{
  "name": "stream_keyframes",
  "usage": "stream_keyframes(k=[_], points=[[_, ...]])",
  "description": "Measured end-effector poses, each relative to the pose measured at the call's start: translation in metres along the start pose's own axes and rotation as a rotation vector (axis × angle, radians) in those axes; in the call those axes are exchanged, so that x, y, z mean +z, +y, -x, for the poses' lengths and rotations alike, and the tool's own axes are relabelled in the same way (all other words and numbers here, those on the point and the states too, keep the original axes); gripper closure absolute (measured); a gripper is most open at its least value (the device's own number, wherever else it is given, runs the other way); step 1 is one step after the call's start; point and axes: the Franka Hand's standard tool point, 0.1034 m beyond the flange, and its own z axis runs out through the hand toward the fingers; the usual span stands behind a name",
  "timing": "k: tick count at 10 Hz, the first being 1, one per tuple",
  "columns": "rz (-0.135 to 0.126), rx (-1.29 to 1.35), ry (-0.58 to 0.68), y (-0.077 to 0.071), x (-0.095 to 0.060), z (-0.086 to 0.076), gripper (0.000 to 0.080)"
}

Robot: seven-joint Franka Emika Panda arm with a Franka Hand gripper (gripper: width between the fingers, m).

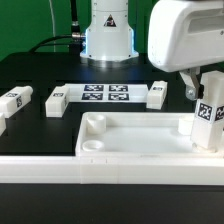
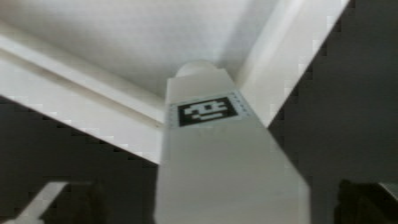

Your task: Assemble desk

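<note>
The desk top (image 1: 140, 133), a white tray with a raised rim and round corner sockets, lies at the front. One white tagged leg (image 1: 207, 115) stands upright in its near corner at the exterior view's right. My gripper (image 1: 203, 86) straddles that leg's upper end. In the wrist view the leg (image 2: 222, 160) fills the middle, its tag facing the camera, with the tray rim (image 2: 71, 85) behind it. A finger (image 2: 54, 203) shows on each side, with dark gaps between fingers and leg, so the jaws look open. Three more legs (image 1: 16, 101) (image 1: 55, 100) (image 1: 157, 95) lie on the table.
The marker board (image 1: 105, 93) lies behind the tray, between the loose legs. The robot base (image 1: 108, 35) stands at the back. A long white border bar (image 1: 100, 168) runs along the front, and another white piece (image 1: 3, 126) shows at the exterior view's left edge.
</note>
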Motion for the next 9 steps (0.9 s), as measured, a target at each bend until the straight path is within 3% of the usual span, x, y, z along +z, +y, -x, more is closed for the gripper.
stream_keyframes(k=[1,2,3,4,7,9], points=[[-0.001,-0.017,0.0,-0.0001,0.0003,0.0001,0.028],[-0.001,-0.017,-0.001,-0.0002,0.0005,0.0001,0.028],[-0.001,-0.017,-0.001,-0.0002,0.0005,0.0002,0.0419],[-0.001,-0.016,-0.001,0.0,0.0005,0.0002,0.0511],[-0.001,0.003,-0.001,0.0,0.0006,0.0003,0.0511],[-0.008,0.229,0.013,0.0018,0.0008,0.0003,0.0511]])
